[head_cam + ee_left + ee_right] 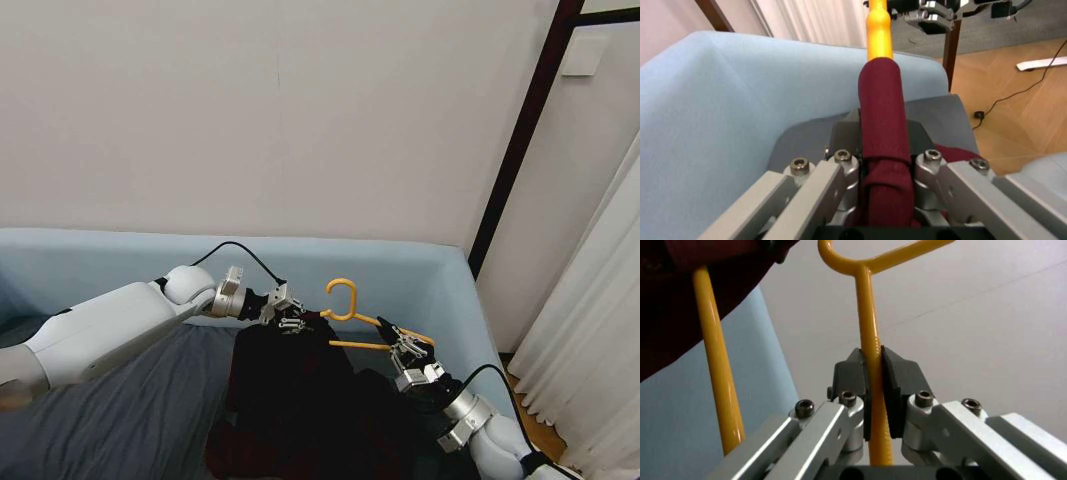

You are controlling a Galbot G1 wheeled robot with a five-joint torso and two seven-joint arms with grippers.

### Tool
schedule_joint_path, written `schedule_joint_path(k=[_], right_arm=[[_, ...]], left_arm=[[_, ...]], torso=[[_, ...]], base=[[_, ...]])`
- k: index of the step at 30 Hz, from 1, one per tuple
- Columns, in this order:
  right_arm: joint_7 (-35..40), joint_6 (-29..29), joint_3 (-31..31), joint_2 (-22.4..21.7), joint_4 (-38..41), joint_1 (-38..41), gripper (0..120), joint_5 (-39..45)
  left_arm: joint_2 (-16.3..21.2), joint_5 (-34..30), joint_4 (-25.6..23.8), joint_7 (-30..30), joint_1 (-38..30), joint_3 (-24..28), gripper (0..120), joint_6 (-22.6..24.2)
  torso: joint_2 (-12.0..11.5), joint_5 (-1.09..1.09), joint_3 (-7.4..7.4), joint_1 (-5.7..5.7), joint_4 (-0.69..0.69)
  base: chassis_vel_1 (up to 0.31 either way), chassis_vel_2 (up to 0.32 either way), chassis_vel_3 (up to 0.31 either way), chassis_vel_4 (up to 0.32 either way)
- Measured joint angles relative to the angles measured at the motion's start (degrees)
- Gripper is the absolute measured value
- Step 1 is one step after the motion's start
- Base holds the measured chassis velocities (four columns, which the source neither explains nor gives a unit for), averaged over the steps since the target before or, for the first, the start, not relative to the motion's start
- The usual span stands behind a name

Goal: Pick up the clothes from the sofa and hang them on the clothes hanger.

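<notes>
Hanging step, mid-way. The left gripper [883,131] was pressed together on the dark red garment [300,400] where the cloth was wrapped over one arm of the yellow hanger [865,310]. Bare yellow rod emerged just beyond its fingertips. The right gripper [873,365] pinched the opposite, uncovered arm of the hanger between its pads, with the hook lying beyond its fingertips and the lower bar running just beside it. Between the two grippers the hanger was held clear of the sofa [100,260]. Most of the garment hung below the left gripper, with its lower folds resting on the seat.

By judgement, pick-up was complete and the work in hand was dressing the hanger. The shoulder at the left gripper appeared seated, while the one at the right gripper was not yet covered. The next move would call for the right gripper to open and let go of the hanger's bare arm. Because the right gripper sat on the bare arm the cloth had to cover, a shift of its hold would probably be needed. Whether the neckline had passed over the hook could not be told.
</notes>
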Motion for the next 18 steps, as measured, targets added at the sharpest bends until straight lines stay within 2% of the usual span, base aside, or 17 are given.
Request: schedule_joint_path(k=[13, 18], right_arm=[[0.4, -1.8, -0.9, -0.6, 1.4, -0.9, 5, 2.0], [0.1, -1.1, -0.7, -1.6, 3.0, -2.1, 22, 5.8]], left_arm=[[0.7, -0.3, -0.9, -1.2, 2.6, -2.0, 9, -0.4], [0.5, -0.1, -0.1, -1.6, 3.6, -2.7, 8, -0.7]], torso=[[0.0, 0.0, 0.0, 0.0, 0.0], [0.0, 0.0, 0.0, 0.0, 0.0]], base=[[0.0, 0.0, 0.0, 0.0], [0.0, 0.0, 0.0, 0.0]])
